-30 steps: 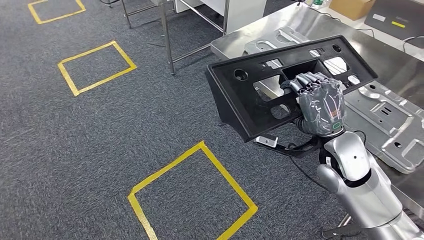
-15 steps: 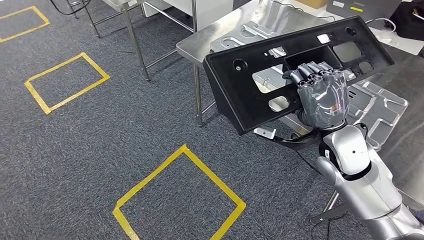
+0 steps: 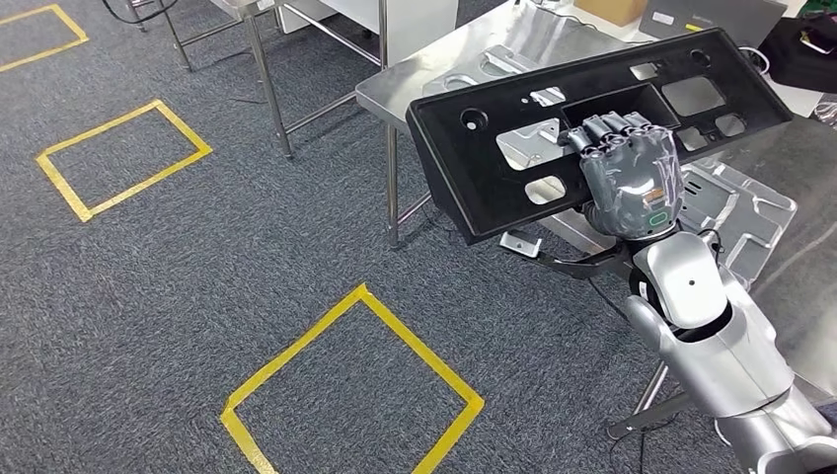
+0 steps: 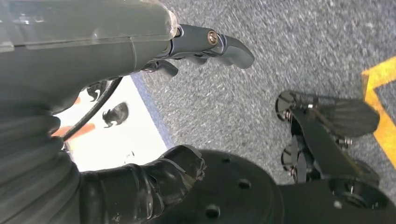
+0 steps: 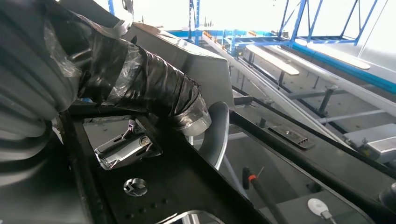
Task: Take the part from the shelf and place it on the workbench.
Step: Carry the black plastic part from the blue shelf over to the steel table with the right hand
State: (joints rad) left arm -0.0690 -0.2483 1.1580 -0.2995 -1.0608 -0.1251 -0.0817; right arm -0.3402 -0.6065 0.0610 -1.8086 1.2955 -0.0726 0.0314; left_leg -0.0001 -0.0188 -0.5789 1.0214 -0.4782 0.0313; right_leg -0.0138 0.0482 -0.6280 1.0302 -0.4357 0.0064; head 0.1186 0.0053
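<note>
Your right hand point(image 3: 632, 178) grips the black part point(image 3: 494, 178), a long flat panel with several cut-outs, its fingers point(image 3: 602, 133) hooked over the edge of a large rectangular opening near the middle. You hold the part tilted in the air, one end out past the near-left corner of the steel surface point(image 3: 395, 91) and over the carpeted floor point(image 3: 197, 267), the rest above the surface. In the right wrist view, your taped thumb point(image 5: 154, 93) presses against the part's dark frame point(image 5: 177, 182).

Silver stamped metal panels point(image 3: 750, 212) lie flat on the surface under and beyond the part. Yellow tape squares point(image 3: 355, 385) mark the floor.

Your left hand point(image 4: 140, 186) hangs low above the floor with nothing in it; its fingers are spread open.
</note>
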